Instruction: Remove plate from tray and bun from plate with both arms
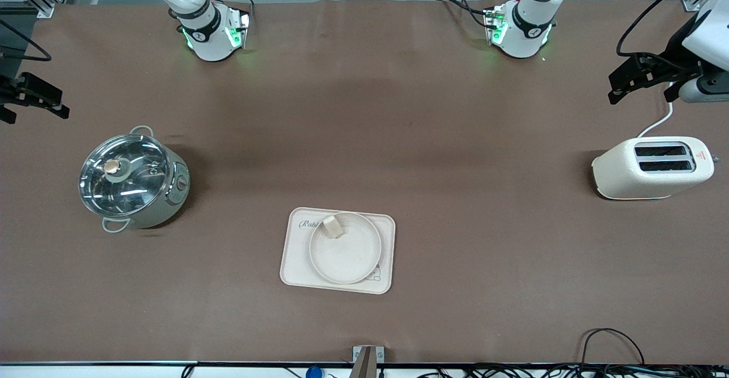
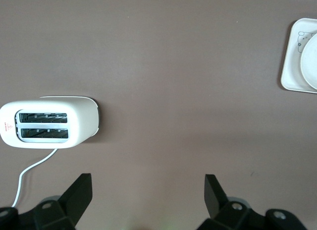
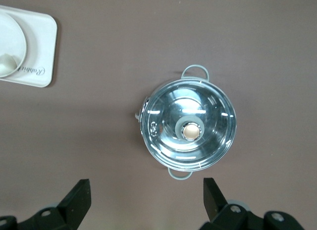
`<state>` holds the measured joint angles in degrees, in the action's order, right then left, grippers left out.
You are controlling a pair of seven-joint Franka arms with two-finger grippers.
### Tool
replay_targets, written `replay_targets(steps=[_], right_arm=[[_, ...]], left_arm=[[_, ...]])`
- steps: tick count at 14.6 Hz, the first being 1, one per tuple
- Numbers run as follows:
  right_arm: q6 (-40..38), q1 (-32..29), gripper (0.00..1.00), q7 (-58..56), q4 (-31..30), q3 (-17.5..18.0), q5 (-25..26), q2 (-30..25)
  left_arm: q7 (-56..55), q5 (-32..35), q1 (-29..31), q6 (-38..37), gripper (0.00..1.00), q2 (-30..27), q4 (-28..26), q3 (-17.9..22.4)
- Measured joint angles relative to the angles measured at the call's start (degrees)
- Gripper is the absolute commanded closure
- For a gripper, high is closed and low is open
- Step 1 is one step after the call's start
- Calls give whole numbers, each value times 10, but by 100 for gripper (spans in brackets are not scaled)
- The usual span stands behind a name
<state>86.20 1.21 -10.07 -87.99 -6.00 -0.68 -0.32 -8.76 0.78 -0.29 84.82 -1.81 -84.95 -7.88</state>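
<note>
The round cream plate (image 1: 347, 258) lies on the rectangular cream tray (image 1: 293, 267) near the table's front edge. The small beige bun (image 1: 332, 227) sits on the plate by its rim farthest from the front camera. My left gripper (image 1: 623, 85) hangs open and empty over the left arm's end of the table, near the toaster; its fingers (image 2: 79, 193) are wide apart. My right gripper (image 1: 34, 103) hangs open and empty over the right arm's end, near the pot. In the right wrist view (image 3: 147, 195) part of the plate (image 3: 12, 39) and the bun (image 3: 6, 65) show.
A white toaster (image 1: 652, 168) with its cord stands at the left arm's end, also in the left wrist view (image 2: 49, 124). A steel pot with a glass lid (image 1: 132, 180) stands at the right arm's end, also in the right wrist view (image 3: 188, 128).
</note>
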Motion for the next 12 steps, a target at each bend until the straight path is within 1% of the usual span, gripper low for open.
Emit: replay_targets(steps=[2, 5, 8, 12], right_arm=[[-14, 6, 0, 1, -12, 1, 0, 0], [-46, 17, 0, 4, -13, 1, 0, -7], [-52, 24, 0, 13, -14, 1, -3, -16], [-26, 27, 0, 71, -21, 1, -46, -16]], left_arm=[[0, 0, 0, 0, 0, 0, 1, 0], [0, 0, 0, 0, 0, 0, 1, 0], [0, 0, 0, 0, 0, 0, 1, 0], [0, 0, 0, 0, 0, 0, 1, 0]])
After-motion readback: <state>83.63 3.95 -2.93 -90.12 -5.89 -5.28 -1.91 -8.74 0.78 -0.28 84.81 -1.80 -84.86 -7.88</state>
